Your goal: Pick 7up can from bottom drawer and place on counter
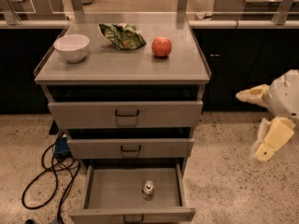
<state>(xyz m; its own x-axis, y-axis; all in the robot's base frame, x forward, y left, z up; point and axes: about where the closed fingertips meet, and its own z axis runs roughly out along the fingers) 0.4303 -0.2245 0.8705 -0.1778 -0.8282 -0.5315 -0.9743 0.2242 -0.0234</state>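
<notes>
Low in the middle of the frame, the bottom drawer (117,190) is standing pulled out, and the 7up can (148,189) is sitting upright on its floor, slightly right of centre, touching nothing else. Above it the middle drawer (93,148) and top drawer (84,114) are showing only their fronts. On the counter (121,64) at upper centre, a white bowl (71,47) is resting near the left edge, a crumpled green bag (122,35) is lying toward the back, and an orange-red fruit (161,46) is sitting just right of the bag. At the right edge of the frame the gripper (267,144) is hanging over the speckled floor (229,176), well apart from the drawers and the can; it is wide open
</notes>
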